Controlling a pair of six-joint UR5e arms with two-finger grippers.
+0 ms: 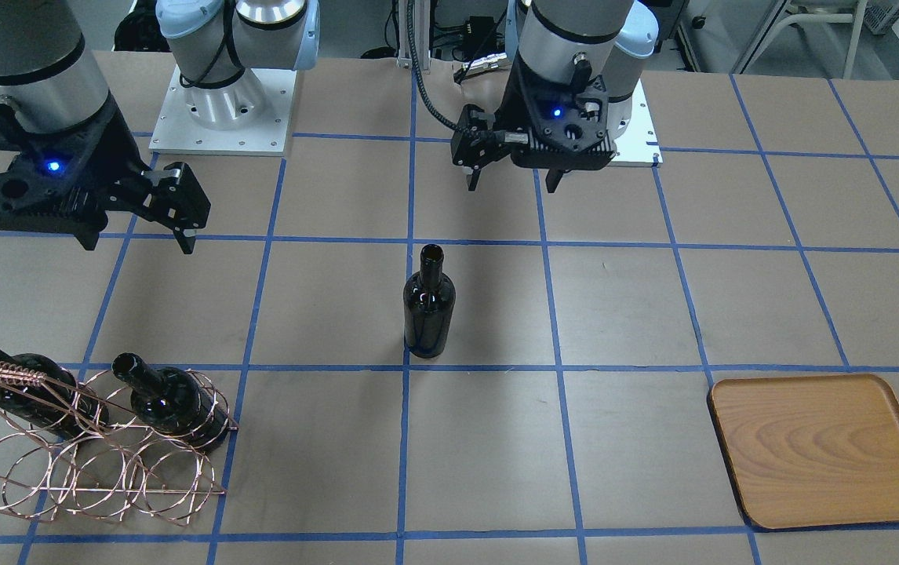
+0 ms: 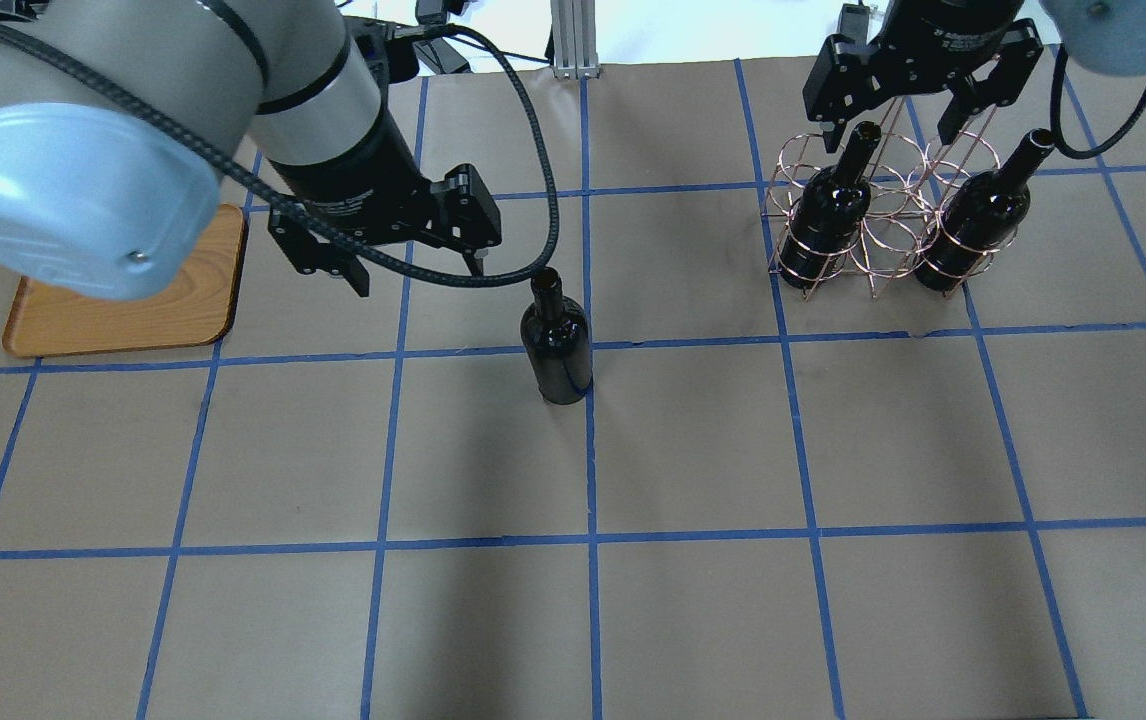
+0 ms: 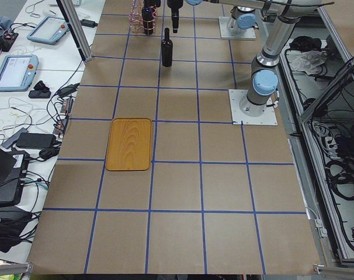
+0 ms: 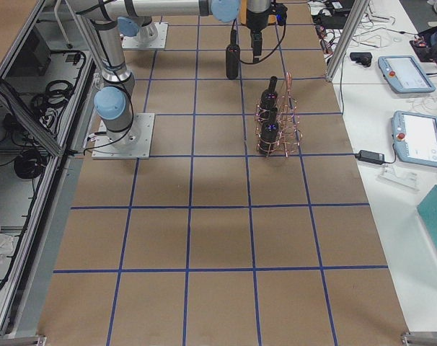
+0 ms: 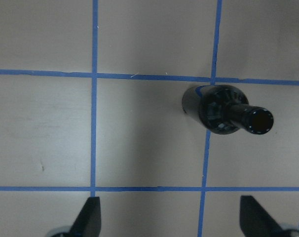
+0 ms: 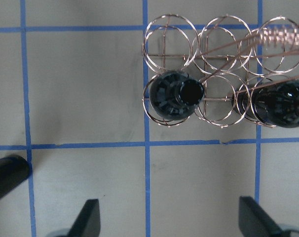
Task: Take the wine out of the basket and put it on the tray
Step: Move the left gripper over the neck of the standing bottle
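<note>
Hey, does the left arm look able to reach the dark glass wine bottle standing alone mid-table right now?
Probably yes. The left hand hovers open just beside the near-black glass wine bottle, which stands upright, apart from the copper wire basket; nothing sits between hand and bottle.

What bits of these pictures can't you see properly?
- Tray: in the overhead view, the left arm covers part of it.
- Basket: in the left side view it is tiny and cut off by the top edge.
- Right fingers: in the right wrist view only the tips show, at the bottom edge.
- Standing bottle: in the front view the glass is too dark to tell if anything is inside.
</note>
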